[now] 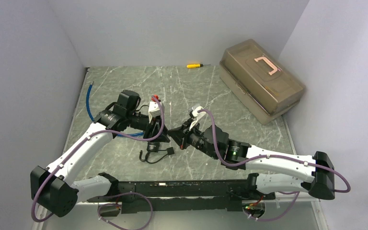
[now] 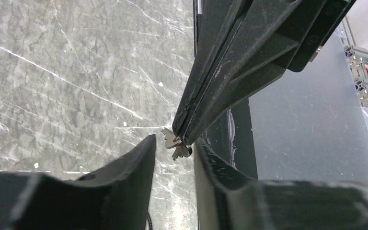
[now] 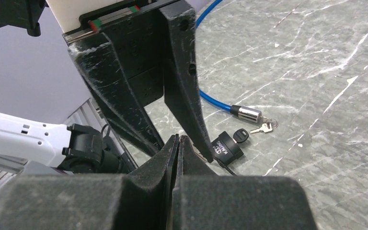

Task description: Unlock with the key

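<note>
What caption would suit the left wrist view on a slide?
Shut right gripper holds a small key between the fingers of the open left gripper, above the marbled table.

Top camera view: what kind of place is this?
Most likely a robot practice booth in a lab. Plain white walls box in a marbled grey tabletop, two robot arms are bolted along its near edge, and props lie about: a blue cable lock, a brown plastic case, a screwdriver.

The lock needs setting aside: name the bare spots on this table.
Free: far middle, from screwdriver down to left gripper and right gripper; right strip between toolbox and right arm. Crowded: centre, where they meet, right pinching keys, over lock and blue cable.
</note>
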Motion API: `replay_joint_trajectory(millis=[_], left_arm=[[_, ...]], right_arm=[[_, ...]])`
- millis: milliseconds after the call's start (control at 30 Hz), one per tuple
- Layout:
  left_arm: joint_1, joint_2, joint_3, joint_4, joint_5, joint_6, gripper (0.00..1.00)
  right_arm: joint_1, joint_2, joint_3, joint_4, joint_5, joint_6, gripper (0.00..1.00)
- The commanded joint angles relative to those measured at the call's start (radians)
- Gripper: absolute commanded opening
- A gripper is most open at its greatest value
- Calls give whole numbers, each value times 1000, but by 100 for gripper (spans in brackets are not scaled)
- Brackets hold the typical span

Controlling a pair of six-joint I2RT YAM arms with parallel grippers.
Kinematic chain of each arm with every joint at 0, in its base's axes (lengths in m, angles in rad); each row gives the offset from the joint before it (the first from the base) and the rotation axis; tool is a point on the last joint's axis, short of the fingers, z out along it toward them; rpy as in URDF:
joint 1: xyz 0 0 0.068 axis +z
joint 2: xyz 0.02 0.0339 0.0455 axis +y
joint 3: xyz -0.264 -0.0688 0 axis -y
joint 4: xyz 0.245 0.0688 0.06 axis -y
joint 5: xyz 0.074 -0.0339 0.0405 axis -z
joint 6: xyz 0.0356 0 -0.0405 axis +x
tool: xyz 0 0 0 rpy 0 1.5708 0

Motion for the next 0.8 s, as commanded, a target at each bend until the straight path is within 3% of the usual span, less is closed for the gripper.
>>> replay_joint_trajectory(millis=[0, 167, 300, 533, 767], left_arm=[[1, -33, 9, 16, 28, 0, 35], [1, -33, 20, 13, 17, -5, 19], [3, -41, 44, -39, 0, 38, 0], [3, -50, 91, -142, 3, 121, 0], [3, -17, 209, -371, -24, 223, 0]], right_arm=[[10, -3, 44, 67, 38, -8, 0], [13, -6, 33, 62, 52, 9, 0], [13, -26, 17, 47, 82, 14, 0], [13, -62, -1, 2, 104, 20, 0], [14, -81, -13, -19, 56, 19, 0]])
